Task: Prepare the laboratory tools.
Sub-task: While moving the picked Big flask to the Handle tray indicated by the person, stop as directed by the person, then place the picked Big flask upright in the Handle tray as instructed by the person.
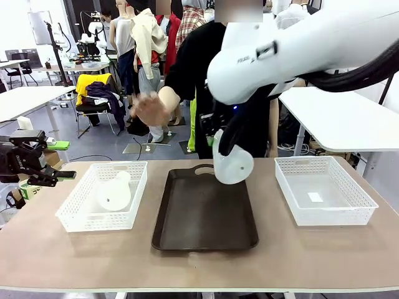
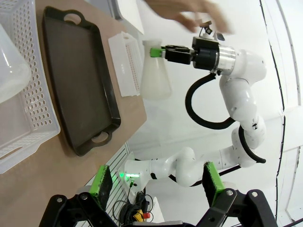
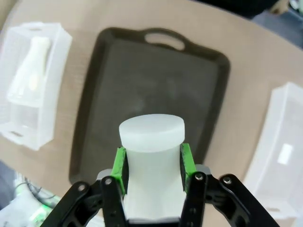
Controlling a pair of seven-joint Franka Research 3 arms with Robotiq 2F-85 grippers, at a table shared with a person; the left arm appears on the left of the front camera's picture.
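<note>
Over the dark brown tray [image 1: 199, 218], near its 12 o'clock end, the right jaws pinch one frosted conical flask [image 3: 151, 142] by its neck. It hangs tipped, so it is best to turn it upright, go down slowly, and let go only when the wide bottom sits flat. The second flask [image 1: 115, 193] lies in the white basket [image 1: 68, 218] at 9 o'clock. The left jaws are wide open and hold nothing.

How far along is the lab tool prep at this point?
Done: nothing set down yet. In hand: the right claw is shut on the first flask by its neck, above the brown tray. Remaining: the second flask lies in the left basket, with the open left claw beside it.
</note>
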